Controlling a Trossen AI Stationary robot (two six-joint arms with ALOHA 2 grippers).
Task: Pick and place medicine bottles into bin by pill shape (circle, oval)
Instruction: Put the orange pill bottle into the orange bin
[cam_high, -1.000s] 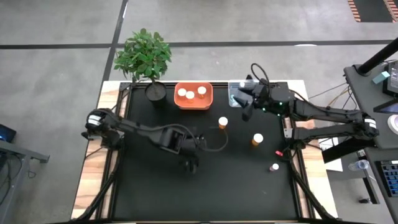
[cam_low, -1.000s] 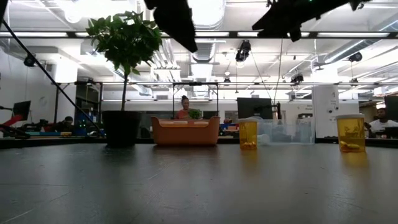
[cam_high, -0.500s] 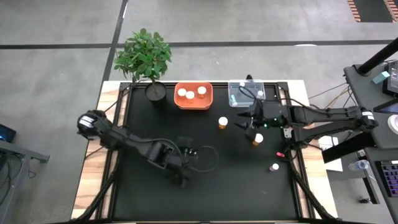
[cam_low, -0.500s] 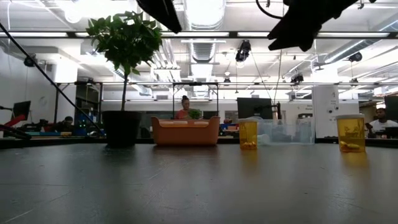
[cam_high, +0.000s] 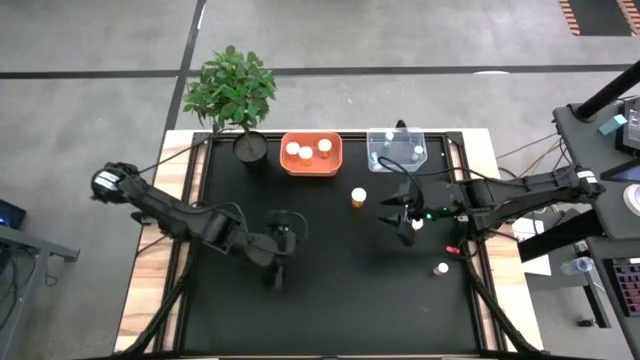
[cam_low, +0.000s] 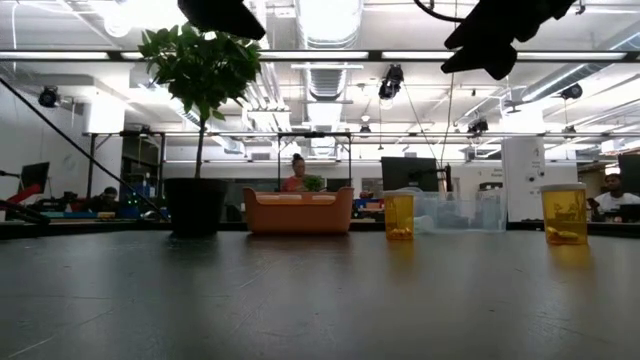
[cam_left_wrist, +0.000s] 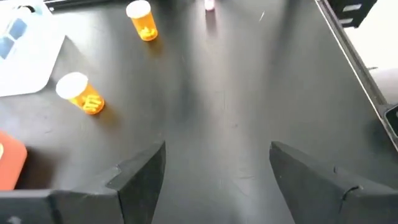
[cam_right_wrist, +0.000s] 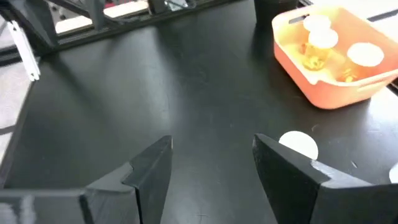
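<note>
On the black desk (cam_high: 330, 290), the left gripper (cam_high: 277, 275) hangs lower left of centre, fingers wide apart and empty. The right gripper (cam_high: 404, 222) sits right of centre, fingers parted, holding nothing, over an amber bottle (cam_high: 416, 224) it partly hides. Another amber bottle (cam_high: 358, 197) stands at centre and a pink-capped bottle (cam_high: 441, 268) lower right. The orange bin (cam_high: 311, 168) at top centre holds 3 bottles; the clear bin (cam_high: 396, 165) beside it holds perhaps 3 tiny ones. A potted plant (cam_high: 232, 90) fills the upper-left corner.
</note>
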